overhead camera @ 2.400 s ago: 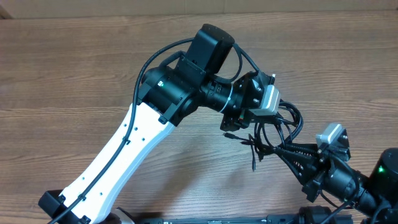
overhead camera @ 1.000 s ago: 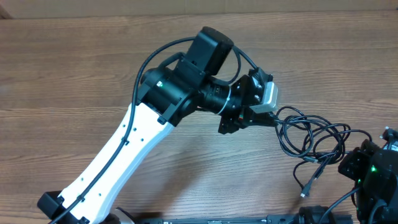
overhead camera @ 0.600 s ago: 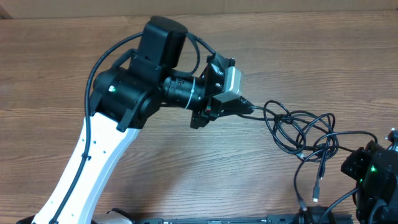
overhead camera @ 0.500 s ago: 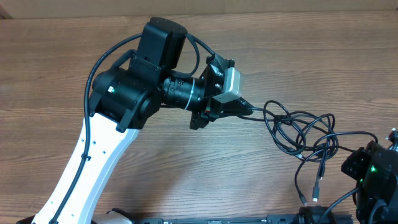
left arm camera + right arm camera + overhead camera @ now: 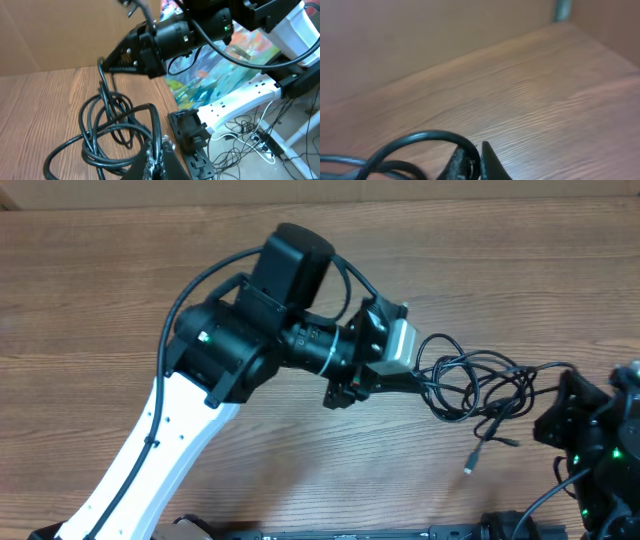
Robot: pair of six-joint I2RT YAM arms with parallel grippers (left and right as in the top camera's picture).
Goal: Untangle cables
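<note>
Cables [image 5: 480, 380] far right — broad table [image 5: 100, 280] leftward

Thin blk cables [image 5: 480, 385] bunched in tangled loops, one plug end [image 5: 470, 467] trailing loose.

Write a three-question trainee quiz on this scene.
1. True or false: the cables lie apart in straight lines.
2. Of the left fingers and right fingers, which grip cable? A) left only B) right only C) both
3. Fill in: the cables are ____ in colour.
Key: 1 false; 2 C; 3 black.
</note>
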